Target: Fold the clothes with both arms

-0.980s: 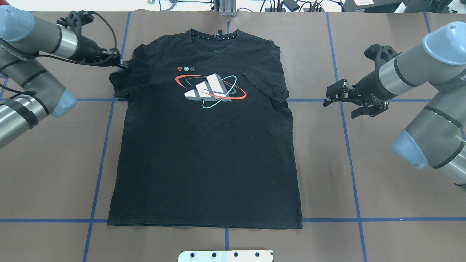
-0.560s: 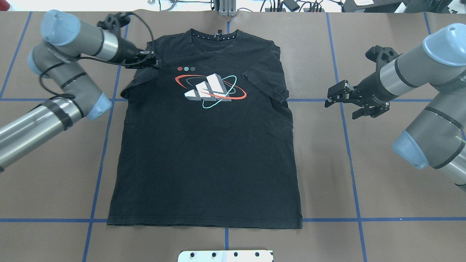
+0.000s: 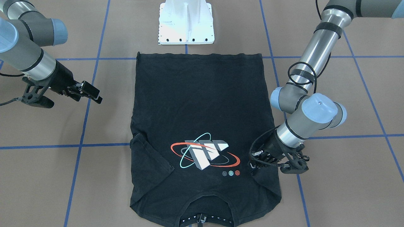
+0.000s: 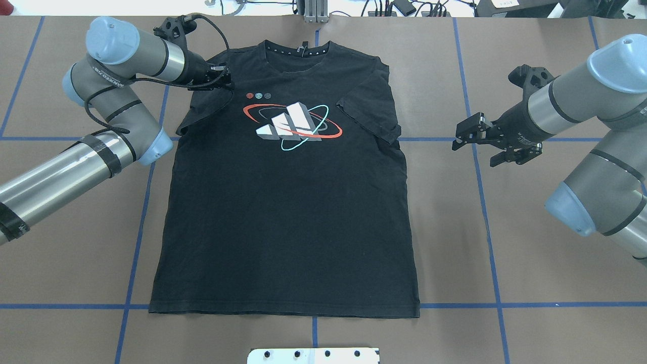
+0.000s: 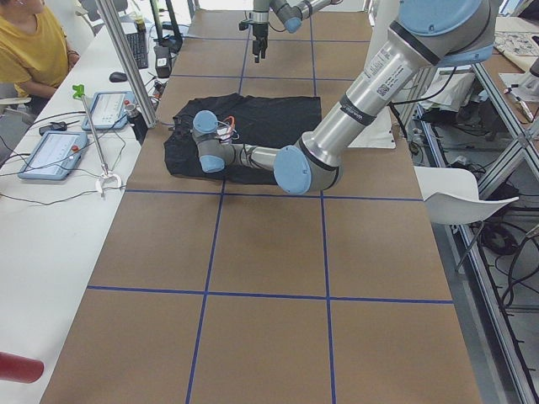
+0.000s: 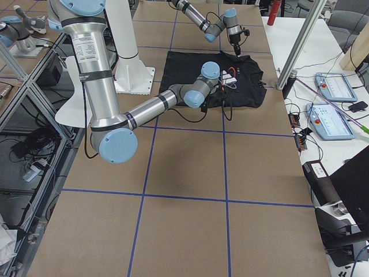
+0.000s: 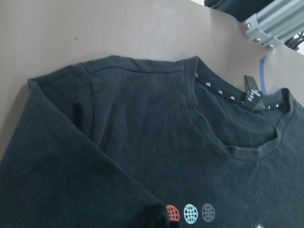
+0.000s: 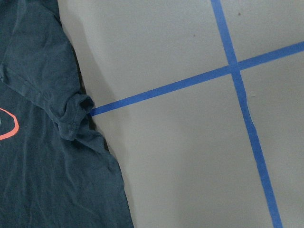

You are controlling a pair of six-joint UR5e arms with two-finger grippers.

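Shirt: Your black short-sleeved T-shirt [image 4: 288,217] lies flat with its chest logo up on the brown table with blue tape lines [image 4: 530,263], collar away from the robot.
Left gripper: The left gripper [image 4: 226,81] sits over the shoulder. Its fingers look pinched on the in-folded sleeve, but black on black blurs the tips.
Right gripper: The right gripper [image 4: 474,145] hovers beside the other folded sleeve with its fingers spread apart.
Wrist views: Neither shows its own fingers. The left one brings the white-dotted collar tape [image 7: 223,92] close.
Side views: The arms hide much of the shirt.
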